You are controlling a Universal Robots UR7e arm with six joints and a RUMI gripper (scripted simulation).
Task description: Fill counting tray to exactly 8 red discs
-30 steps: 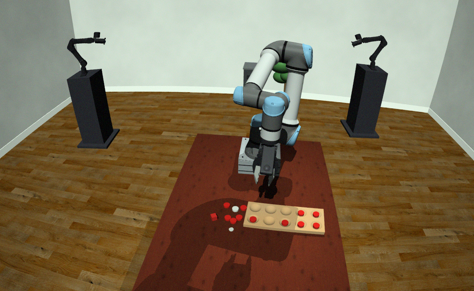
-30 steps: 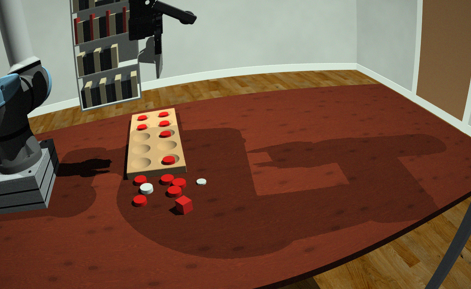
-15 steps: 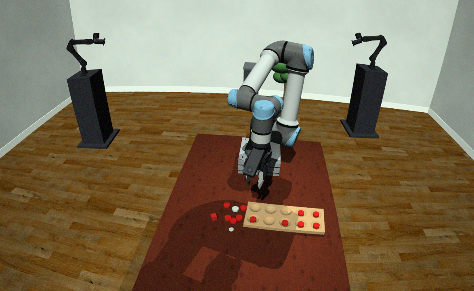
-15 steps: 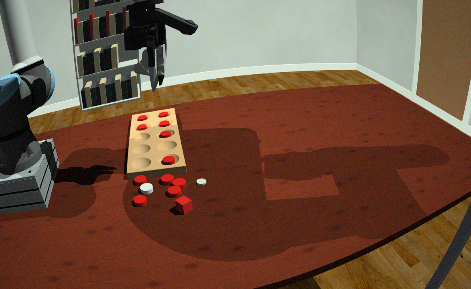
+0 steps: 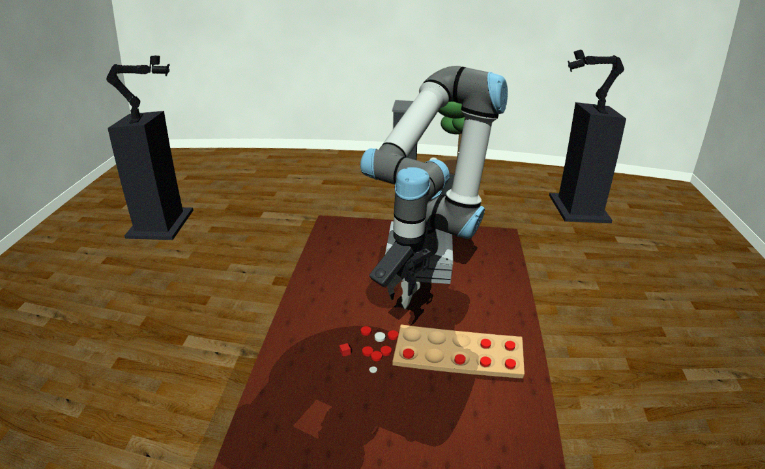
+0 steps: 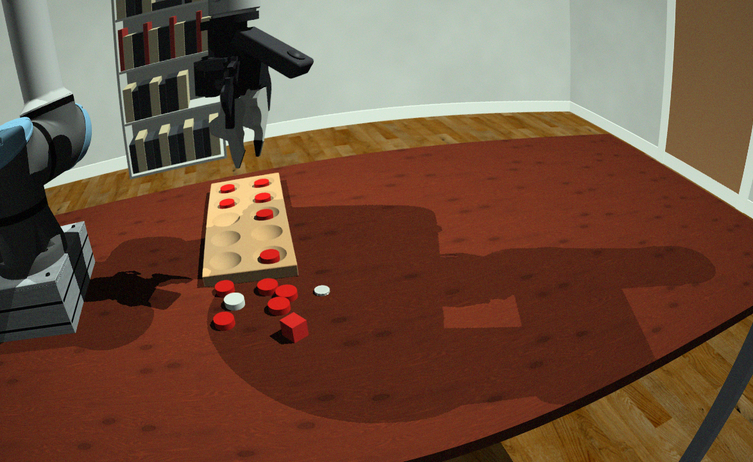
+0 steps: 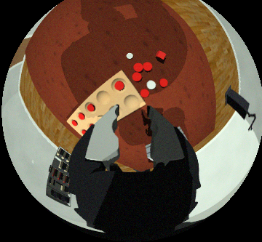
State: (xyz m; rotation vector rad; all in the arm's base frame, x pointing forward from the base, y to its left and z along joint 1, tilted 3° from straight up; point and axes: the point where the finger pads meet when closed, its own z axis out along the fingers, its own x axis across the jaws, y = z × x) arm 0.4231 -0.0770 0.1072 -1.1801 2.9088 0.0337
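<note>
Six red round discs sit in the pale wooden tray [image 5: 447, 369] [image 6: 251, 275] [image 7: 110, 102]; the empty black-and-grey gripper [image 5: 406, 298] [image 6: 249, 158] [image 7: 133, 105] hovers, jaws parted!

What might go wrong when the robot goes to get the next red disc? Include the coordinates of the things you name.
It might grab the red cube [image 5: 345, 349] [image 6: 294, 327] [image 7: 161, 55], which is the same color but isn't a disc. The white disc [image 5: 379, 336] [image 6: 234, 301] [image 7: 151, 84] sits among the red ones, so the open gripper [image 5: 404, 303] [image 6: 248, 160] [image 7: 133, 105] could bump it. And with six discs already in pockets, it might add too many: only two more are needed.
</note>
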